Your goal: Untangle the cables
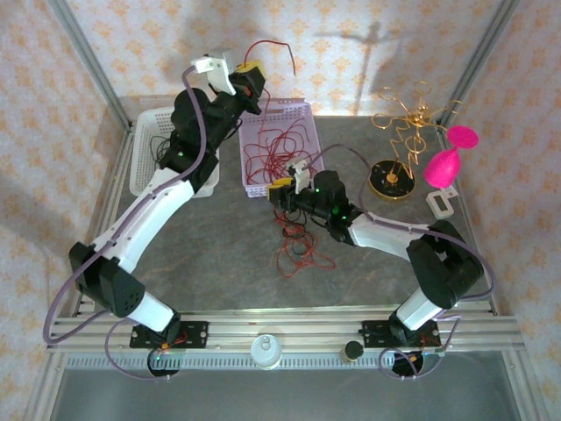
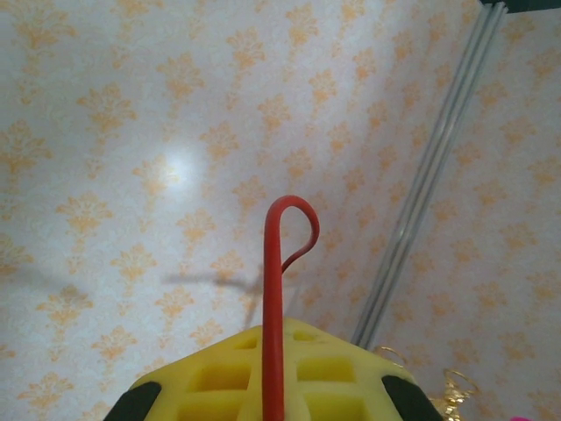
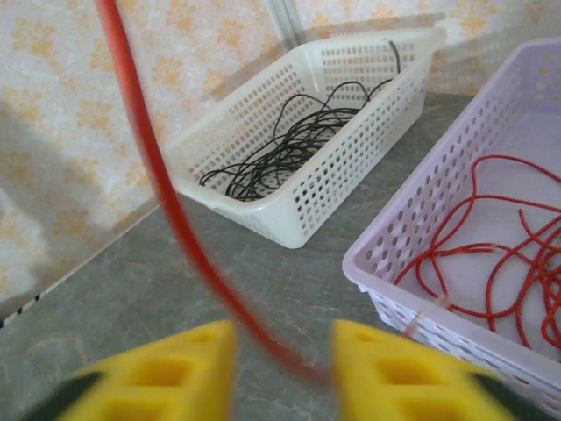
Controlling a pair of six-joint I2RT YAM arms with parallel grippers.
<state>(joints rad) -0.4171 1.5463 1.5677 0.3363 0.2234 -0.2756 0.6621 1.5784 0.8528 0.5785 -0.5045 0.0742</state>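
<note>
The left gripper (image 2: 273, 368) is up high and squeezed tight on one red cable (image 2: 273, 263), which pokes straight up out of its fingers. The right gripper (image 3: 280, 351) is down low by the purple basket (image 3: 421, 219), its fingers apart, with a red strand (image 3: 166, 202) running up between them but not pinched. The tangled pile (image 1: 294, 250) lies on the table (image 1: 219, 263) right beside the right gripper, so the right arm is nearer.

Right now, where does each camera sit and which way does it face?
Top external: above and behind, looking down at the table; both arms show.
Left wrist: by the left gripper, facing the papered wall; its fingers pinch a red cable.
Right wrist: by the right gripper, facing the white basket and lilac basket; open fingers show.
Shared: both baskets, top and right.
</note>
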